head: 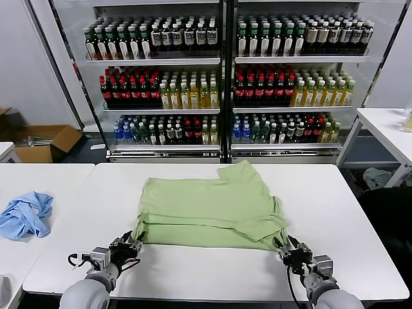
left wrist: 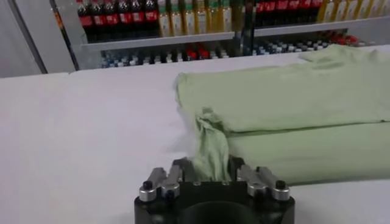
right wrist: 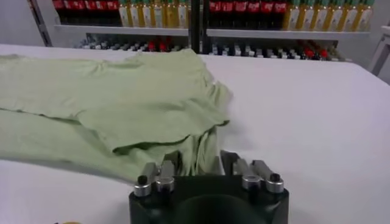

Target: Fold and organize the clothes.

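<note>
The light green polo shirt (head: 209, 206) lay partly folded at the centre of the white table (head: 193, 277). The left gripper (head: 127, 248) and the right gripper (head: 291, 251) were each at a near corner, fingers closing on bunched cloth. The fabric appeared light, limp and drape-prone; corner holds suited it.

Head high; wrists low, sharing shirt (head: 209, 206).

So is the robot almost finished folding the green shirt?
Not yet. The green shirt already lies partly folded on the white table, its sides turned in. The left gripper and right gripper are each at a near corner, jaws closing on cloth. Folding the shirt smaller probably still remains.
</note>
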You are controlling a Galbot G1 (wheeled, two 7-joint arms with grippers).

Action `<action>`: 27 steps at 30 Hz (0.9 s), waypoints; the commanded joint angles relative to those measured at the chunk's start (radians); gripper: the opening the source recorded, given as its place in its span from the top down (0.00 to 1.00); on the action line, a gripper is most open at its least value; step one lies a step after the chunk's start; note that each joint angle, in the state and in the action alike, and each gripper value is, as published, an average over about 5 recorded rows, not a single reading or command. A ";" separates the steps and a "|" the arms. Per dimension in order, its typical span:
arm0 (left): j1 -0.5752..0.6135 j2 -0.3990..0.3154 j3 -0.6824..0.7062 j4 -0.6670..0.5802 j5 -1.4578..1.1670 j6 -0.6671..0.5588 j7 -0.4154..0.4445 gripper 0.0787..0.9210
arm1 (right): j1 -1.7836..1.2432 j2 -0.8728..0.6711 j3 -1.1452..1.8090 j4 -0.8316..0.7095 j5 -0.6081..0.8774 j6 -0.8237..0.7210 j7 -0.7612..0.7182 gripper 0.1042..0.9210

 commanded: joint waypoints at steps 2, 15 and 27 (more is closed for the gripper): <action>0.021 -0.008 0.005 -0.018 0.012 0.037 -0.009 0.70 | -0.011 0.009 -0.004 0.004 0.000 0.000 0.002 0.75; 0.280 0.038 -0.059 -0.301 -0.012 0.035 -0.008 0.98 | -0.265 -0.093 0.142 0.295 0.070 -0.037 0.011 0.97; 0.386 0.062 -0.082 -0.334 0.057 0.029 0.008 0.98 | -0.472 -0.087 0.175 0.373 -0.029 -0.017 0.033 0.97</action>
